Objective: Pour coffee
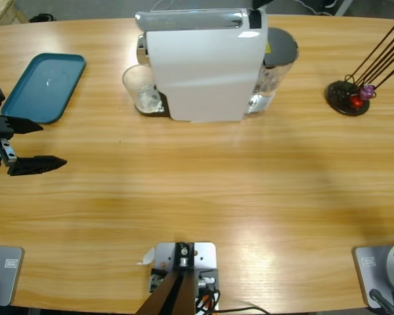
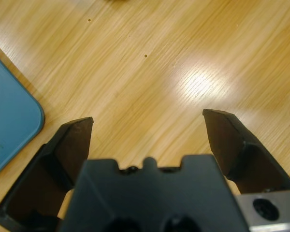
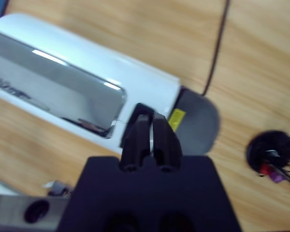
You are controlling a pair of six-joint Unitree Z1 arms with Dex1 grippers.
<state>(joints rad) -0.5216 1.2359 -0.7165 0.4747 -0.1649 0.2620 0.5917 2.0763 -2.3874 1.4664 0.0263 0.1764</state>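
The white coffee machine (image 1: 203,72) with a silver top lever (image 3: 53,92) stands at the table's far middle. A clear glass (image 1: 142,88) sits at its left end, under the spout; no coffee shows in it or anywhere else in view. My right gripper (image 3: 149,118) hovers above the machine's top near the lever's end, jaws shut and nothing between them; in the high view only a black bit of it (image 1: 259,5) shows at the top edge. My left gripper (image 1: 52,143) (image 2: 147,118) is open over bare wood at the left edge, far from the glass.
A teal tray (image 1: 43,85) (image 2: 9,125) lies at the far left, just beyond the left gripper. The machine's grey-lidded water tank (image 1: 280,46) is on its right. A black capsule stand (image 1: 348,97) (image 3: 270,150) with thin rods and red and purple capsules sits at the far right.
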